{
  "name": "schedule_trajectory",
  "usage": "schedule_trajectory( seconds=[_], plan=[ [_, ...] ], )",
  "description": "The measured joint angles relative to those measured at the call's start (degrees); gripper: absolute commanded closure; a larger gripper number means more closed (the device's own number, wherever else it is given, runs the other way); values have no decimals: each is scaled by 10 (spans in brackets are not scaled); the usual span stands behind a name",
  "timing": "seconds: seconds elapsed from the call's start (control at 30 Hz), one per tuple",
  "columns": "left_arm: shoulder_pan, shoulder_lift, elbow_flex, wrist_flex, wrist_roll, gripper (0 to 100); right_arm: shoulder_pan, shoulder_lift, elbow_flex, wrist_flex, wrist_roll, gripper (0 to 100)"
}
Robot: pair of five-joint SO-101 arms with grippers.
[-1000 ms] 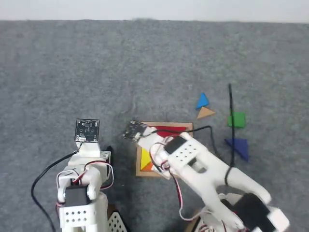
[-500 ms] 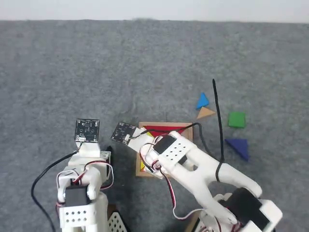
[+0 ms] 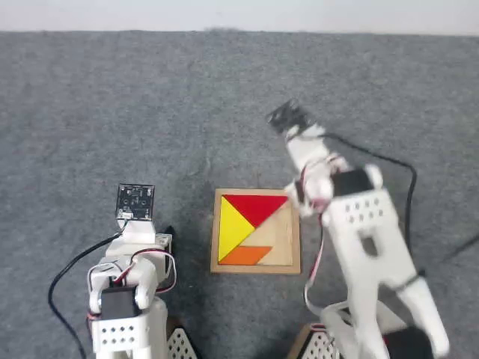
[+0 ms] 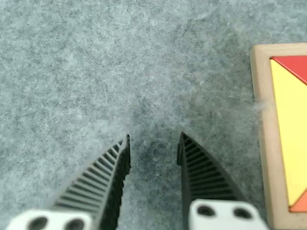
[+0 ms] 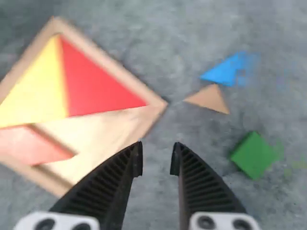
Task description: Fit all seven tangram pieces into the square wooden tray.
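So far red (image 3: 254, 206), yellow (image 3: 233, 228), orange (image 3: 247, 256) seated in tray (image 3: 296, 232); blue (image 5: 228, 69), tan (image 5: 209, 99), green (image 5: 254, 154) loose on worktop; right end effector (image 5: 156, 153), left end effector (image 4: 153, 143) narrow, empty.

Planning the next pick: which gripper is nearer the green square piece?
Right. The right gripper hovers over the carpet beside the green square piece; the left gripper is on the opposite side of the wooden tray.

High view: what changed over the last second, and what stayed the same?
The right arm swung off the tray, outward and to the right, uncovering the red piece, yellow piece and orange piece lying inside. Its jaws are open and empty over the carpet near the green square. The left arm and the tray stayed put.
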Motion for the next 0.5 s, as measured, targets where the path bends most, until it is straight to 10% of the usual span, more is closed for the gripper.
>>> schedule_trajectory(
  seconds=[0.5],
  plan=[
    [0,0,0,0,0,850,39,450,-263,-25,-201,823]
  ],
)
